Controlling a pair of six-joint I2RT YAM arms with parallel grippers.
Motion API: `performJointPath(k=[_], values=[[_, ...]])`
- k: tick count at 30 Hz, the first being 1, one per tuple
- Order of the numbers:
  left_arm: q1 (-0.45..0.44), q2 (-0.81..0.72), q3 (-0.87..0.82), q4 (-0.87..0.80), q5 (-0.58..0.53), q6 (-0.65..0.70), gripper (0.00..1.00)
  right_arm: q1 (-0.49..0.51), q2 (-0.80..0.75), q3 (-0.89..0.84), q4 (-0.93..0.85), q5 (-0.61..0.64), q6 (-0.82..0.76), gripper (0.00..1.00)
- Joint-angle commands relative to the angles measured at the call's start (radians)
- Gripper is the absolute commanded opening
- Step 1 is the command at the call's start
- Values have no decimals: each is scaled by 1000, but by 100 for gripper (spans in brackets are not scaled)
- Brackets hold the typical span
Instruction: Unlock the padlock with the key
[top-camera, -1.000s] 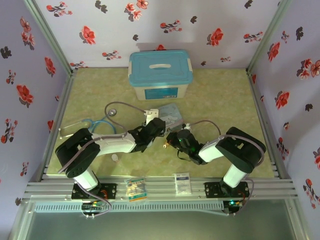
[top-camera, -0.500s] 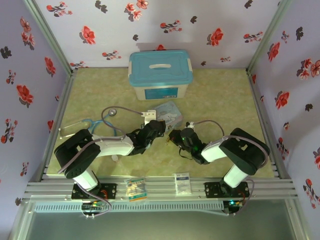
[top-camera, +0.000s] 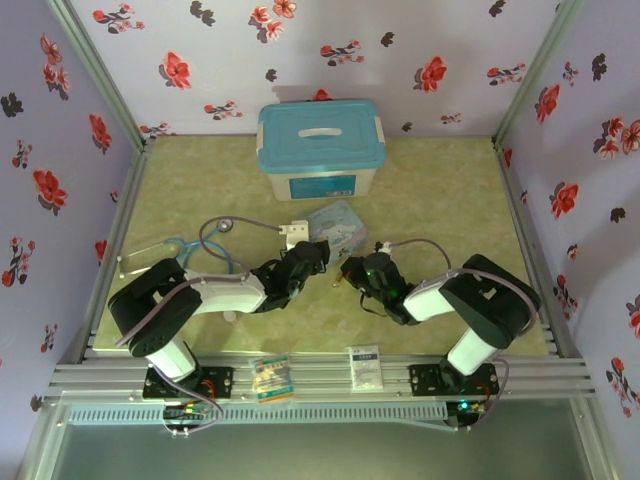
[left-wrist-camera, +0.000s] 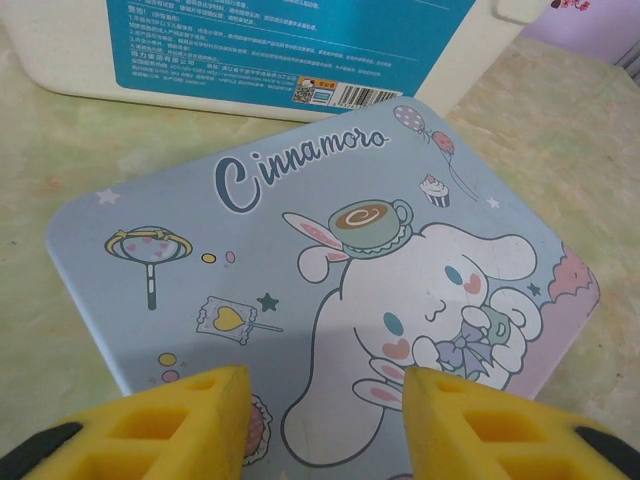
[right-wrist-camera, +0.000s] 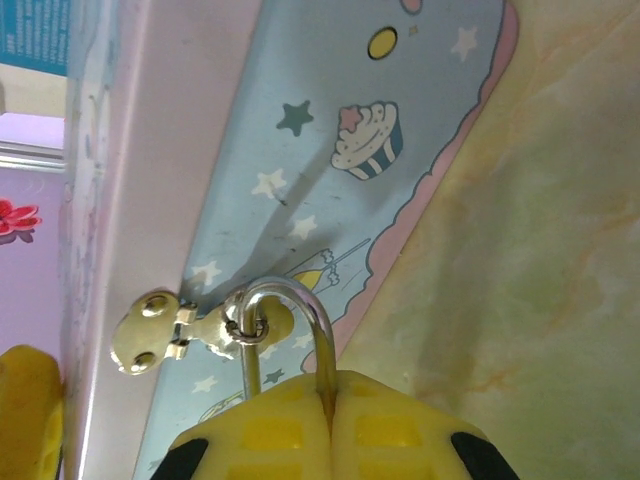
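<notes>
The right fingers (right-wrist-camera: 390, 425), blocky yellow pads with moulded recesses, are pressed shut on the small padlock (right-wrist-camera: 285, 286). Its body is hidden between them, and its thin, curved silvery shackle rises out and passes through the little cream metal hasp (right-wrist-camera: 150, 340) on the side of a flat, pale-blue, cartoon-printed tin (left-wrist-camera: 300, 250). The tin lies near the middle of the mottled green-yellow worktop (top-camera: 440, 190), just before a white plastic box (top-camera: 320, 135) with a teal lid by the far edge. The left fingers (left-wrist-camera: 170, 425) stand apart above the tin's glossy lid.
</notes>
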Motion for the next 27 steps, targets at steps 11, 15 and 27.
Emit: performJointPath(k=[11,15,27], values=[[34,44,-78,-304,10,-34,46,-4,0,51,-285,141,-47,4],[34,35,-82,-303,11,-36,46,-5,6,52,-326,140,-56,8],[34,35,-90,-291,10,-38,48,15,0,91,-431,128,-129,35]])
